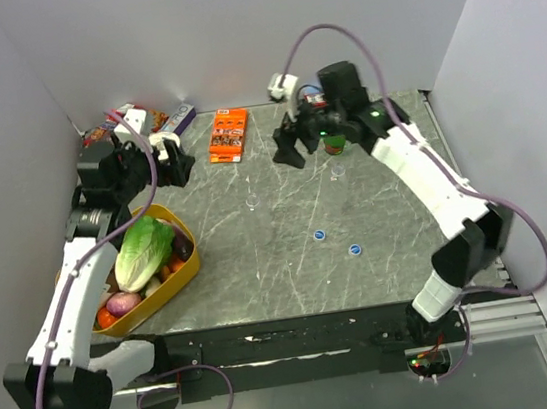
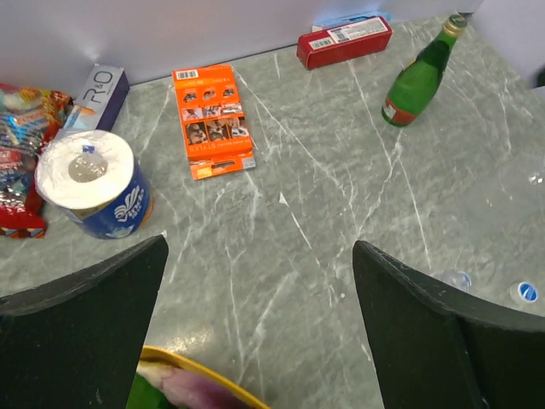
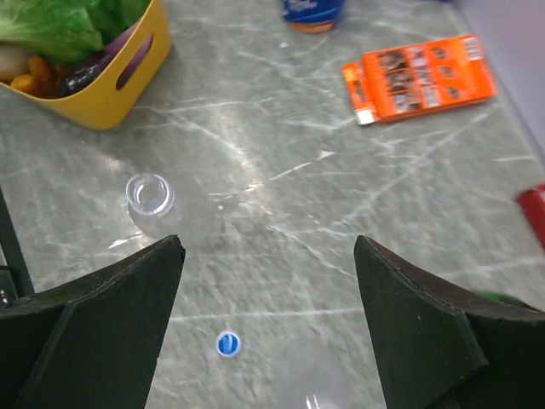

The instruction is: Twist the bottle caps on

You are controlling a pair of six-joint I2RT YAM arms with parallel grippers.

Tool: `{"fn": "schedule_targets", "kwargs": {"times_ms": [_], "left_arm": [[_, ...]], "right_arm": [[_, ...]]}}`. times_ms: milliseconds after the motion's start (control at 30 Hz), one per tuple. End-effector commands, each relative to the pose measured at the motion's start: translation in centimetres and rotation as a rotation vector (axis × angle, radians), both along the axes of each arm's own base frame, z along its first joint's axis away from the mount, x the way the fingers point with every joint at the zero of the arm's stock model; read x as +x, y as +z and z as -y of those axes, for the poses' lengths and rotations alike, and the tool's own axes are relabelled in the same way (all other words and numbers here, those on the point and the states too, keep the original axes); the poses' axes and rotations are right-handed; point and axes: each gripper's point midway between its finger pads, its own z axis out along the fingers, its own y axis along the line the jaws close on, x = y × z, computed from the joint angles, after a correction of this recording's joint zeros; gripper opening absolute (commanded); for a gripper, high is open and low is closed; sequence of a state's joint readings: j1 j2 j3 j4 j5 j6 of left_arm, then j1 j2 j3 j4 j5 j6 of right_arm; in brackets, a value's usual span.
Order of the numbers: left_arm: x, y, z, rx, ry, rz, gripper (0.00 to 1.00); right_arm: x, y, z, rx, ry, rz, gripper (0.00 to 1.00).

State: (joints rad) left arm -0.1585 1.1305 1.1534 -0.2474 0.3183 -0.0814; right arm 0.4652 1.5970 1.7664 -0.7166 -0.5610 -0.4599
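**Both caps off, both grippers empty-handed**

Used the orange box [image 1: 229, 135] as the reference point for everything here.

Found the left gripper [image 2: 260, 247] hanging over the table [image 1: 265, 296] to the left of that box, with its fingers spread about as wide as possible and nothing between them. Same deal with the right gripper [image 3: 268, 243]: moving, to the right of the box, gaping wide, holding nothing at all.

Spotted one bottle [image 1: 251, 204] standing upright a bit nearer the arm bases than the box, with its mouth open and no cap on. Spotted the other bottle [image 1: 336, 169] off to the box's right and a little nearer the bases, also upright, just below the right arm's wrist in the overhead view. Couldn't make out much more of that one, being clear and tiny.

Counted both caps lying flat on the table. Put one cap [image 1: 319, 235] farther from the box than either bottle, toward the near right, and the other cap [image 1: 355, 249] farther out again along the same line. Saw them touching neither each other nor a bottle.

Also noticed a yellow basket [image 1: 184, 277] with a lettuce [image 1: 143, 250] in it, well off to the box's near left. Saw a toilet roll [image 2: 89, 170] to the box's left, and a green bottle [image 2: 417, 77] upright to its right.
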Motion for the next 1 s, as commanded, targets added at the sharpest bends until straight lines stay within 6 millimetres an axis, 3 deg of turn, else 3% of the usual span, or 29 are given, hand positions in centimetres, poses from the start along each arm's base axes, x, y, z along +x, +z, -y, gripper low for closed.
{"fn": "schedule_targets", "kwargs": {"times_ms": [0, 100, 133, 400, 633, 967], "left_arm": [[-2.1, 0.5, -0.2, 0.032, -0.027, 0.042, 0.96], [-2.7, 0.0, -0.6, 0.055, -0.014, 0.031, 0.96], [-2.9, -0.3, -0.8, 0.061, -0.009, 0.025, 0.96], [-2.9, -1.2, -1.1, 0.069, 0.008, 0.025, 0.96], [-3.1, -1.9, -2.1, 0.115, 0.039, 0.021, 0.96], [-3.4, -2.1, -2.8, 0.120, 0.056, 0.023, 0.96]], "right_arm": [[-0.2, -0.3, -3.7, 0.017, 0.069, -0.029, 0.87], [-1.2, -1.0, -5.4, 0.004, 0.157, -0.042, 0.87], [-2.5, -1.7, -6.1, -0.004, 0.205, -0.067, 0.88], [-4.8, -4.6, -6.8, -0.034, 0.323, -0.098, 0.87], [-5.6, -7.4, -8.0, -0.081, 0.415, -0.080, 0.84], [-6.5, -9.5, -8.9, -0.097, 0.402, -0.088, 0.79]]}}
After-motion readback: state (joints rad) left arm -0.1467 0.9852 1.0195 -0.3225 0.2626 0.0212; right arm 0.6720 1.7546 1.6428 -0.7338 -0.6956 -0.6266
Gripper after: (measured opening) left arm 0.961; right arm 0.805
